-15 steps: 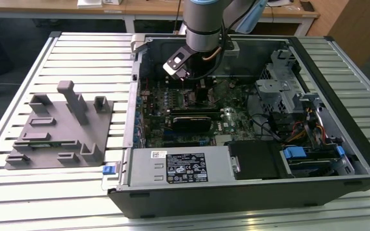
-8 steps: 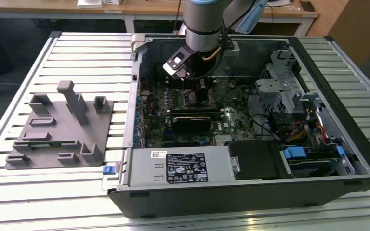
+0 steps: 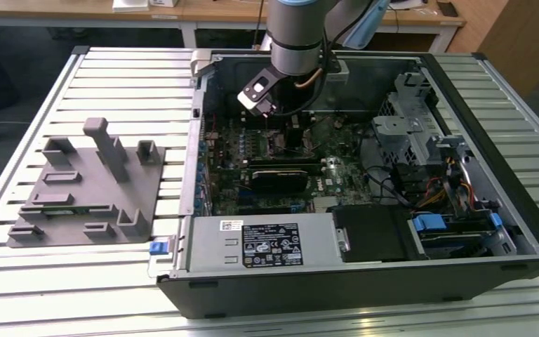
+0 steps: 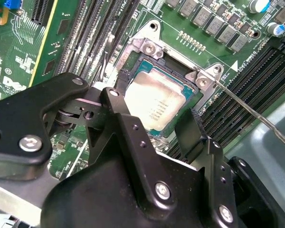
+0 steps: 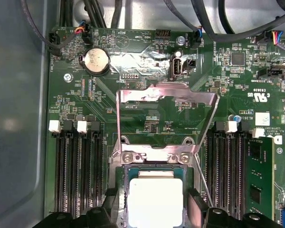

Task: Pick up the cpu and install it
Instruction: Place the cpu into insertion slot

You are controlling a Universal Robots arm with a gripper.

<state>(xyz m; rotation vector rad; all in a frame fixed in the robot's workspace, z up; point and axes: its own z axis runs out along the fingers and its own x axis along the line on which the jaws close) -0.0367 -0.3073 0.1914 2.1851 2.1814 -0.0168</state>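
The cpu (image 4: 155,105), a small square chip with a pale silvery top, lies flat inside the dark socket frame (image 4: 149,47) on the green motherboard; the first wrist view shows the cpu (image 5: 155,199) too. My gripper (image 4: 152,114) hovers right over it, open, one black finger (image 4: 115,100) on each side of the chip with a slight gap. The socket's metal load plate (image 5: 166,95) stands raised and its thin lever (image 4: 251,114) sticks out, unlatched. In the exterior view the gripper (image 3: 267,112) reaches down into the open computer case (image 3: 363,281).
A grey plastic fixture (image 3: 87,193) sits on the slatted table at the exterior view's left. Inside the case are an upright circuit card (image 3: 279,179), memory slots (image 5: 76,175) flanking the socket, a drive cage (image 3: 410,133) and cables (image 3: 448,189).
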